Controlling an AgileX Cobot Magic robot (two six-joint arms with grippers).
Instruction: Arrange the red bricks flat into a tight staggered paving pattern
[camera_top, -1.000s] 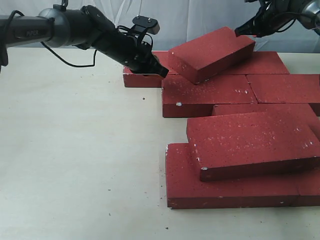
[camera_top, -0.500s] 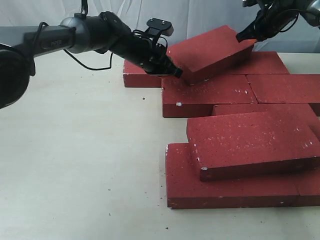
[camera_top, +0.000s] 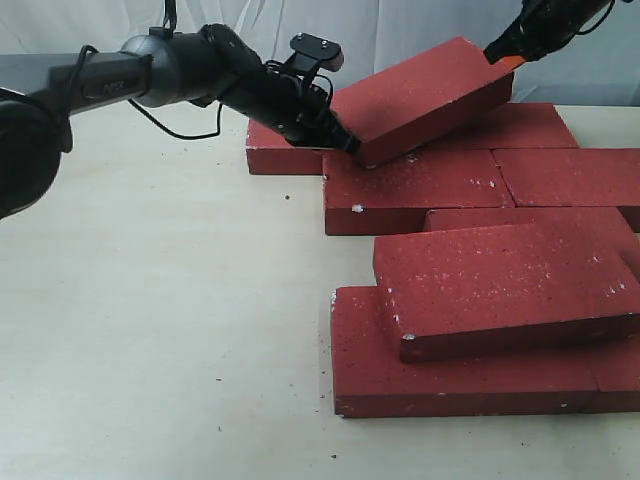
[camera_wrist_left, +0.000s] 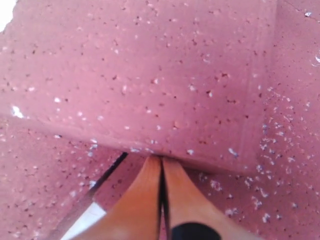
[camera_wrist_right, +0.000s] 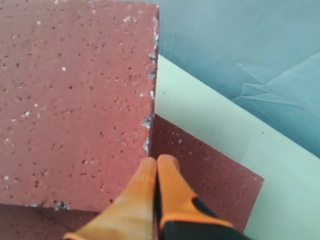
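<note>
Here tilted brick (camera_top: 420, 95) — left tool (camera_top: 352, 147) at low end.

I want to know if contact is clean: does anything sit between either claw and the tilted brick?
Nothing visible. The left claw, shut, presses the low end of the tilted brick; the right claw, shut, meets its raised far corner.

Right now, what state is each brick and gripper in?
Tilted brick: low end on a flat brick, other end raised.
Left gripper: shut, tips at its low edge.
Right gripper: shut, tips at its raised end.
Front upper brick: stacked askew on the bottom front brick.
</note>
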